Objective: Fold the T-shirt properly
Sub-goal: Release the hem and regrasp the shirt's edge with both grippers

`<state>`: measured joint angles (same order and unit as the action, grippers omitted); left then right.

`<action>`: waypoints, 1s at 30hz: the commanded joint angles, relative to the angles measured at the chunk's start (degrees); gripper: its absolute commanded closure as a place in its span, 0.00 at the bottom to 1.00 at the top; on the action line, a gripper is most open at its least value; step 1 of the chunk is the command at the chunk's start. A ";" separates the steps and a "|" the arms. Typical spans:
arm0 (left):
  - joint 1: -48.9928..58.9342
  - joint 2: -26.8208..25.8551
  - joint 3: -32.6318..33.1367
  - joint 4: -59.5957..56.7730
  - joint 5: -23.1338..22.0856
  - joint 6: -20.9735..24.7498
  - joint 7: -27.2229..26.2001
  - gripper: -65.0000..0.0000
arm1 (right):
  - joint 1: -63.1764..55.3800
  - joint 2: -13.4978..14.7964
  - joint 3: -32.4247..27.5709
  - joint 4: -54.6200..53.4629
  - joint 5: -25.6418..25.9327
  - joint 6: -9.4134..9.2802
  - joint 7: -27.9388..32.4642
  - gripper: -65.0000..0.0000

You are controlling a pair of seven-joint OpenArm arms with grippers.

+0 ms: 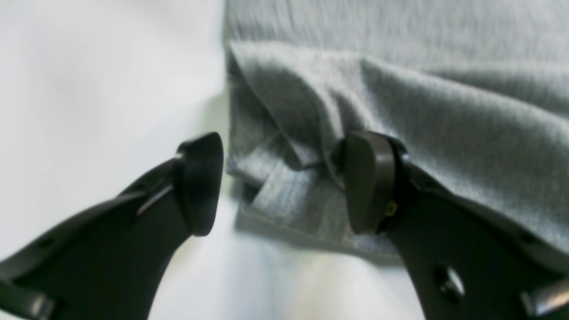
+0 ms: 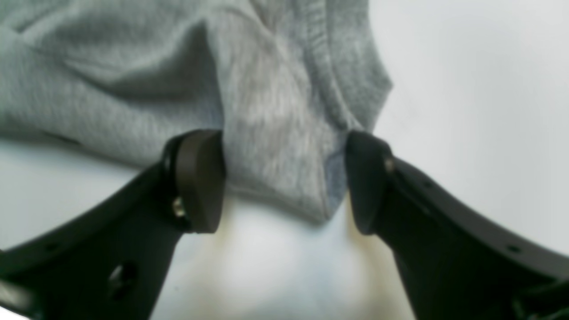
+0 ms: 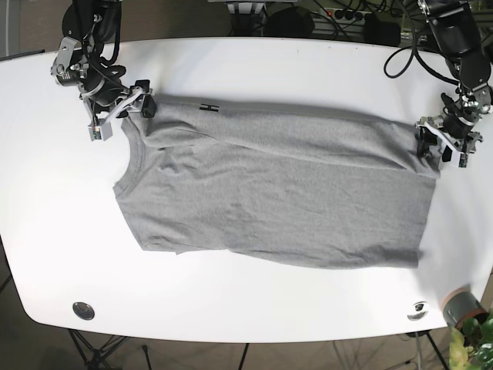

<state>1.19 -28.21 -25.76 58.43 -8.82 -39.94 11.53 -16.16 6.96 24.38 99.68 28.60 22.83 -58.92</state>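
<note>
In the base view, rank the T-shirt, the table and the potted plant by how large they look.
1. table: fills most of the frame.
2. T-shirt: spread across the table's middle.
3. potted plant: small and cut off at the frame's corner, so its full size is unsure.

Matt grey knit T-shirt (image 3: 277, 193) on a smooth, glossy white table (image 3: 254, 69).

A robotics lab or test workstation — indicated by the large white rounded-corner table (image 3: 254, 62), two black table-mounted robot arms with bundled black cables (image 3: 412, 46), and the dark tripod-style metal stand legs (image 3: 92, 351) visible beneath the front edge.
</note>
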 commanded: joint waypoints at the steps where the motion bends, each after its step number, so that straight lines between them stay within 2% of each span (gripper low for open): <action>1: -0.80 -1.64 -0.31 0.86 -0.81 -0.06 -1.29 0.43 | -0.14 0.38 0.10 -0.03 -0.25 0.07 -0.65 0.47; 4: -0.80 -1.64 -0.31 0.77 -0.72 -0.06 -1.20 0.62 | -0.14 0.38 0.10 -0.03 -0.25 0.07 -0.65 0.69; 7: -0.80 -1.64 -0.40 0.77 -0.81 -0.06 -1.11 0.88 | -0.14 0.38 0.19 0.06 -0.25 0.07 -0.65 0.90; 9: -0.80 -1.64 -0.48 1.04 -0.98 -0.06 -0.76 0.99 | -0.23 0.38 0.19 0.41 -0.16 0.07 -0.65 0.97; 11: -0.80 -1.64 -1.89 1.13 -1.07 -0.06 1.17 1.00 | -0.58 0.38 0.54 1.82 -0.25 -0.02 -0.65 0.97; 14: -0.71 -1.38 -7.34 1.74 -1.07 -0.06 5.92 1.00 | -1.29 0.82 0.63 3.84 -0.34 -0.02 -0.65 0.97; 17: -0.18 -1.20 -12.09 5.17 -0.81 -0.06 12.16 1.00 | -2.78 3.37 0.63 5.42 0.02 0.07 -0.65 0.97; 20: 2.11 -1.20 -14.73 8.33 -0.98 -0.06 15.94 1.00 | -4.63 4.16 0.63 7.09 0.19 0.07 -0.73 0.97; 27: 8.44 0.82 -17.89 15.72 -1.07 -0.06 17.17 1.00 | -8.58 4.69 0.63 8.94 -0.07 0.16 -0.73 0.97; 30: 12.22 2.05 -19.65 19.24 -1.07 -0.06 17.17 1.00 | -9.99 6.18 0.63 8.94 0.19 0.25 -0.65 0.97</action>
<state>12.47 -25.12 -44.29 74.76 -9.15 -40.16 29.58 -25.67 11.46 24.62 107.35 28.53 22.76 -60.25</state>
